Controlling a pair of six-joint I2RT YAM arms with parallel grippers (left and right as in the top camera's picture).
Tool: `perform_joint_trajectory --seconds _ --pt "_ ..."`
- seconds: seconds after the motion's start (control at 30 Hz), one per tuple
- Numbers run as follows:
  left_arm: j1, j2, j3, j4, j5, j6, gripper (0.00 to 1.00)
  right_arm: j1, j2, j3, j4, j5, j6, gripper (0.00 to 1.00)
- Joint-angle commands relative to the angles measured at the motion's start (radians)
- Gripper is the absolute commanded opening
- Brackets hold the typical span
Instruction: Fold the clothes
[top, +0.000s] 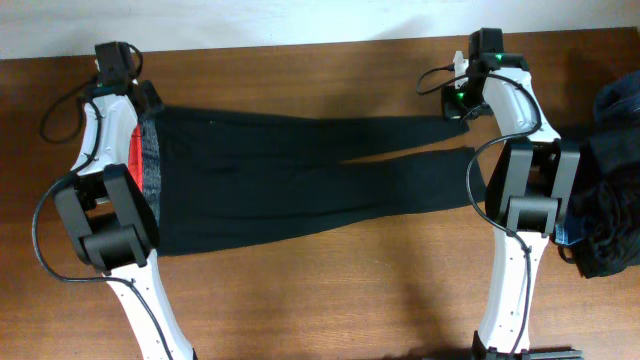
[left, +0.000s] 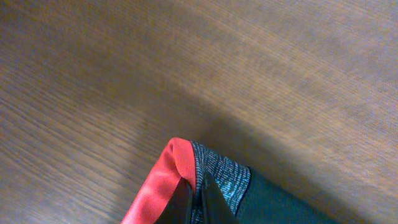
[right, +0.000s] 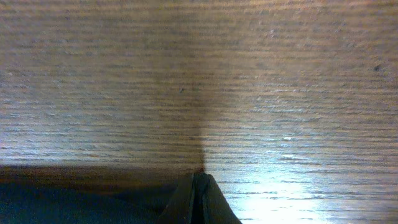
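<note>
Closed tight at the bottom of its wrist view, the left gripper (left: 198, 202) pinches the corner of the pants (top: 300, 180) where the grey waistband (left: 221, 177) meets its red edge (left: 160, 183). Also shut, the right gripper (right: 198, 196) nips a leg cuff at bottom centre. Overhead, the pants lie flat across the middle of the table (top: 300, 310), waistband left, legs running right

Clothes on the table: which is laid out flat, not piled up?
The black pants, stretched out full length, with grey waistband and red edge at one end. The dark and blue garments at the far right are heaped.
</note>
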Motion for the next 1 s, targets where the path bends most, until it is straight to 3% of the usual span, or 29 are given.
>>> perform_joint_trajectory --seconds 0.0,0.27,0.97 --pt "0.002 0.012 0.076 -0.038 0.015 0.006 0.00 0.002 -0.026 0.049 -0.002 0.012 0.004 0.04" --pt "0.004 0.012 0.168 -0.179 0.014 0.017 0.01 0.002 -0.071 0.060 -0.037 0.012 0.004 0.04" --pt "0.011 -0.055 0.220 -0.248 0.016 0.066 0.00 0.002 -0.115 0.086 -0.045 -0.057 -0.042 0.04"
